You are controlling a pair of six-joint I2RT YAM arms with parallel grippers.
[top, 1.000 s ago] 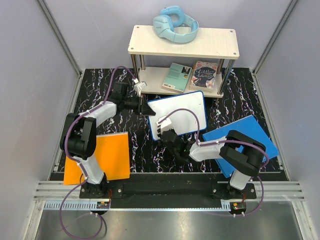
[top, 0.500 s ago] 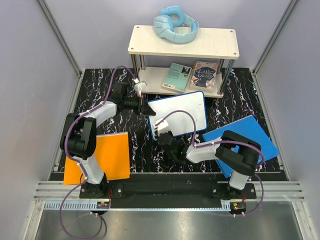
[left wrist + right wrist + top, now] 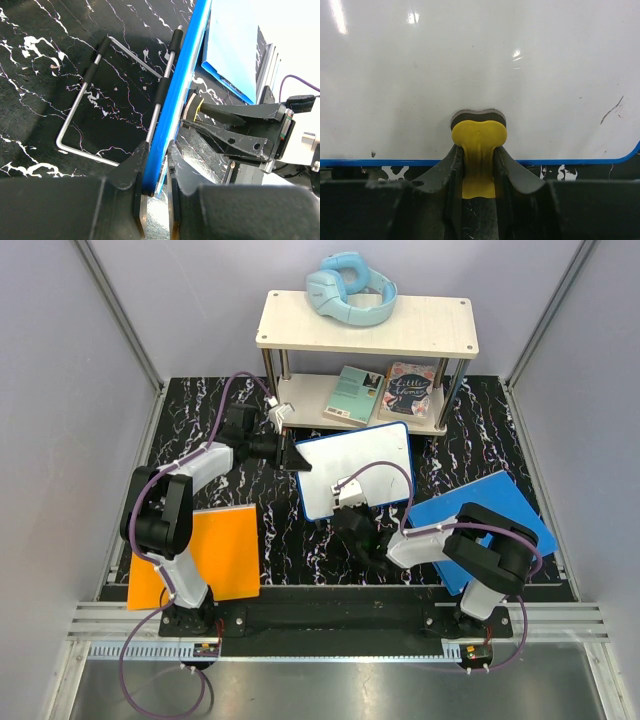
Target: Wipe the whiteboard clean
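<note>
Whiteboard (image 3: 345,452) seems light, stiff, slick: my left fingers (image 3: 135,170) clamp its rim (image 3: 172,100), right fingers (image 3: 450,165) squeeze the eraser (image 3: 479,137).

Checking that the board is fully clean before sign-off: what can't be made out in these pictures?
- Top external: the right arm covers the near edge of the whiteboard.
- Left wrist: the board shows edge-on, its face unseen.
- Right wrist: the frame cuts off most of the board; the dark streak is too small to tell ink from scratch.
</note>
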